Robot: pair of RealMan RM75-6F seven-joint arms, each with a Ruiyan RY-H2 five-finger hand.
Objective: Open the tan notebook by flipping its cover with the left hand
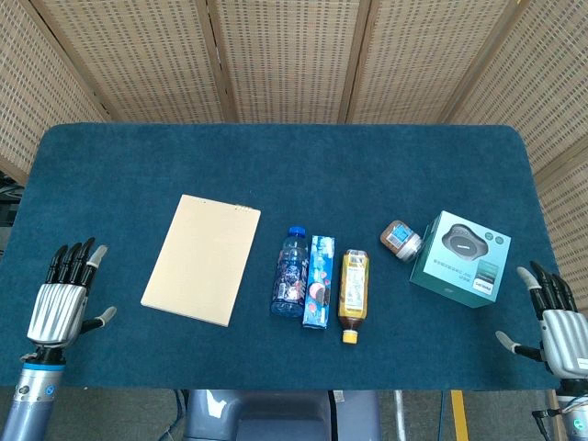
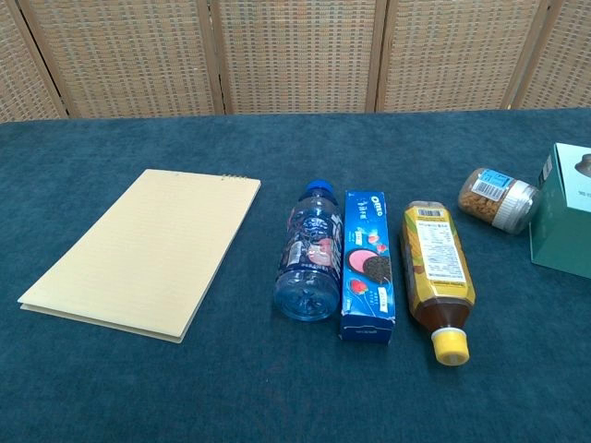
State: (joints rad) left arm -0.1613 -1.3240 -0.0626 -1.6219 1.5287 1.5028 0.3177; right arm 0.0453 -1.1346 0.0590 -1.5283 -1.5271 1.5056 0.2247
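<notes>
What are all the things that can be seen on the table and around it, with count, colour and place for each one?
tan notebook: 1, tan, closed, lying flat on the left part of the table
water bottle: 1, clear with blue cap, lying right of the notebook
Oreo box: 1, blue, lying between the two bottles
juice bottle: 1, amber with yellow cap, lying right of the Oreo box
small jar: 1, brown contents, on its side beside the green box
green box: 1, teal green, right part of the table
table: 1, dark blue cloth
wicker screen: tan panels, behind the table
left hand: 1, black and silver, left edge, holds nothing
right hand: 1, black and silver, right edge, holds nothing
</notes>
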